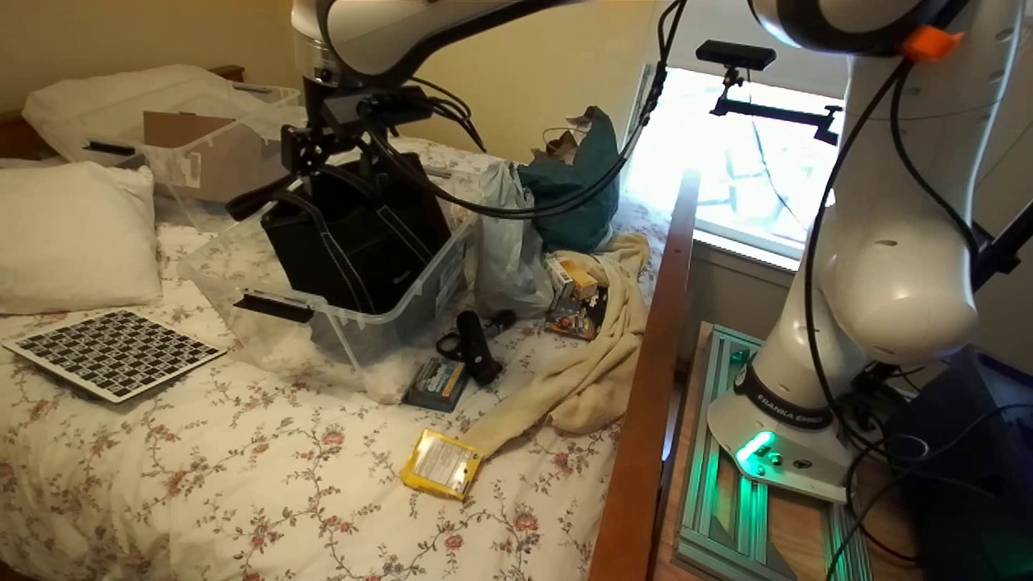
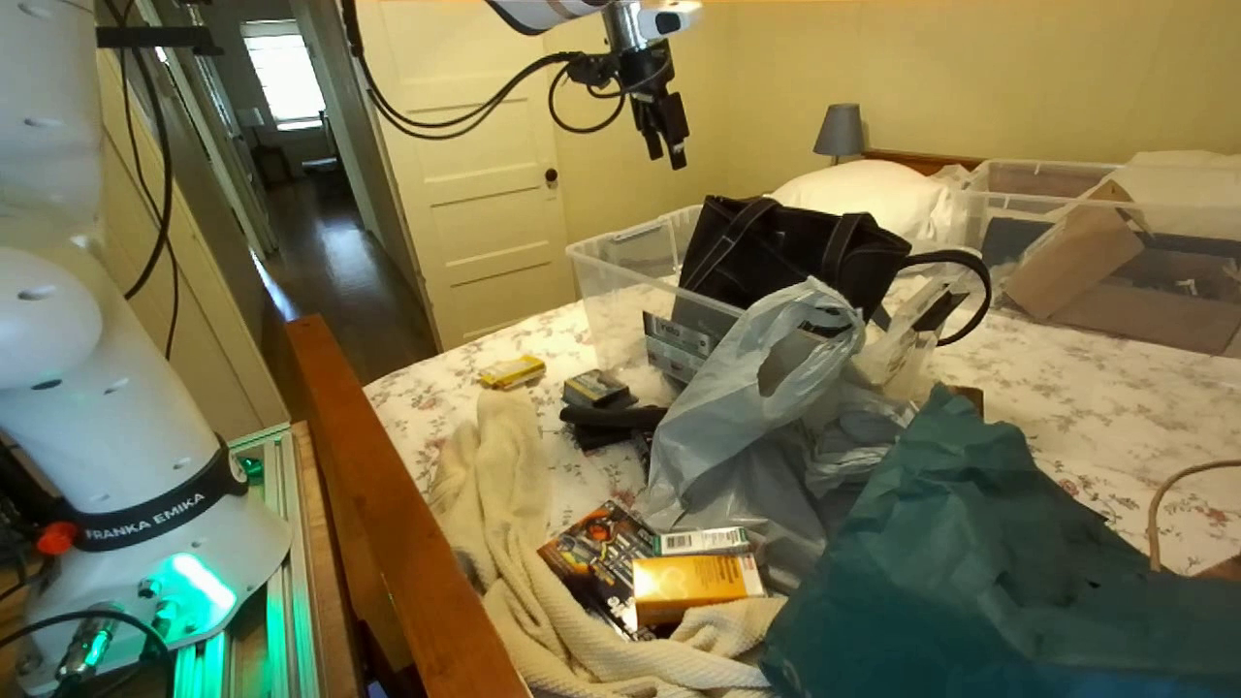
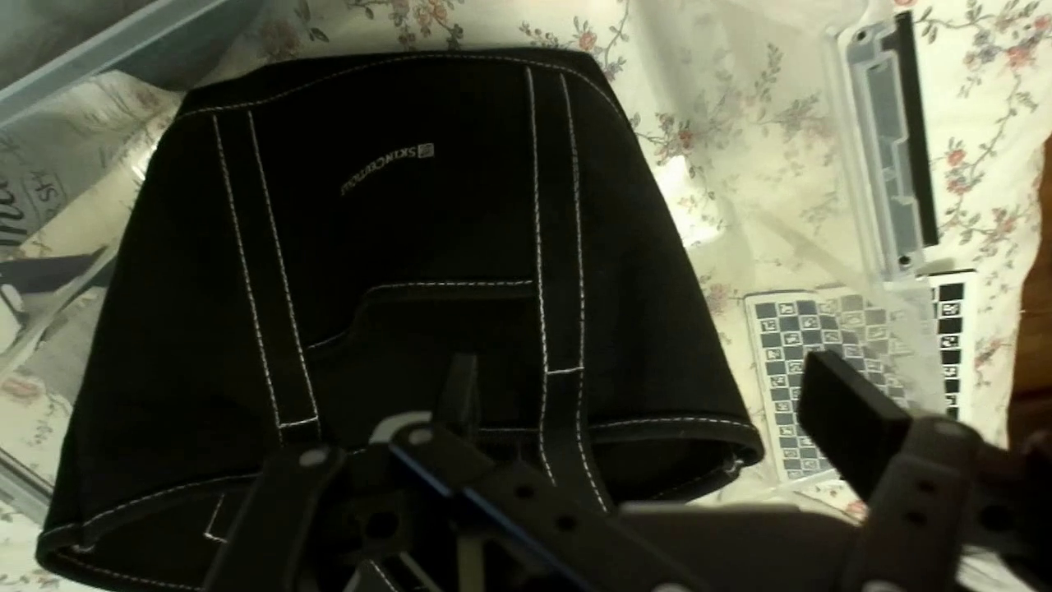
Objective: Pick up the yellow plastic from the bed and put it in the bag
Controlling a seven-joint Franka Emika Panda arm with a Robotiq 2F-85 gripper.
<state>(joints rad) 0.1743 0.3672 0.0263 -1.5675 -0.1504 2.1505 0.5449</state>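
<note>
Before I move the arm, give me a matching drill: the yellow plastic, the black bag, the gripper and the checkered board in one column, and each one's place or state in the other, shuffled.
1. Yellow plastic
2. Black bag
3. Gripper
4. Checkered board

A. Raised in the air, open
B. On the bed, near a white pillow
C. On the bed, at an end of the cream cloth
D. Inside a clear bin

Right pairs: 1-C, 2-D, 3-A, 4-B
</note>
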